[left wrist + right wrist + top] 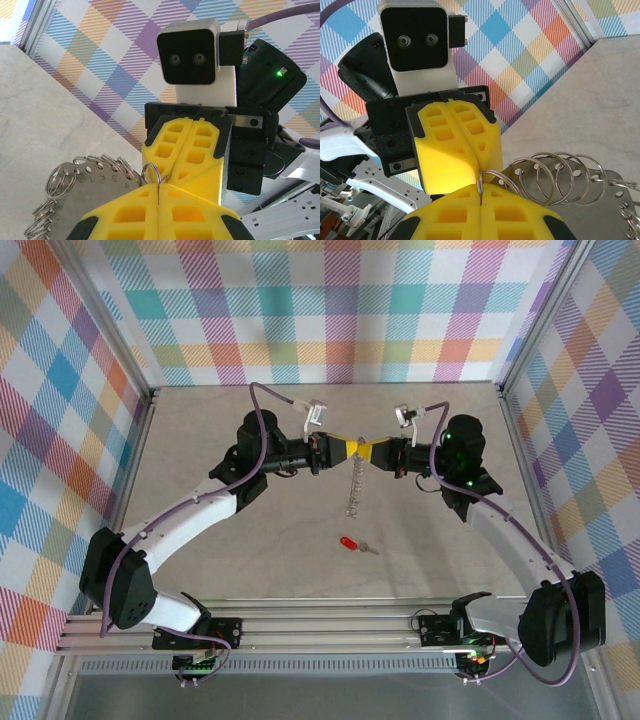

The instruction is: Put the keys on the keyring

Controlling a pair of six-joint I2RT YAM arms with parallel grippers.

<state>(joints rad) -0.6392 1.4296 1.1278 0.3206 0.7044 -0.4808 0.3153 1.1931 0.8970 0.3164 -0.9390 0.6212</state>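
Observation:
The keys are one small silver key with a red head (350,543), lying alone on the table nearer the arm bases. The keyring (352,490) is a flat grey metal plate (82,197) with numbered holes and split rings round its rim (570,172). It hangs above the table below the two grippers. My left gripper (346,448) and right gripper (379,452) meet tip to tip at mid-table. Each pair of yellow fingers is shut on the same small split ring (151,172) at the plate's top edge, the left gripper (160,187) from one side, the right gripper (481,190) from the other.
Plaid walls (330,310) enclose the beige table (200,440) at the back and both sides. An aluminium rail (320,625) runs along the near edge by the arm bases.

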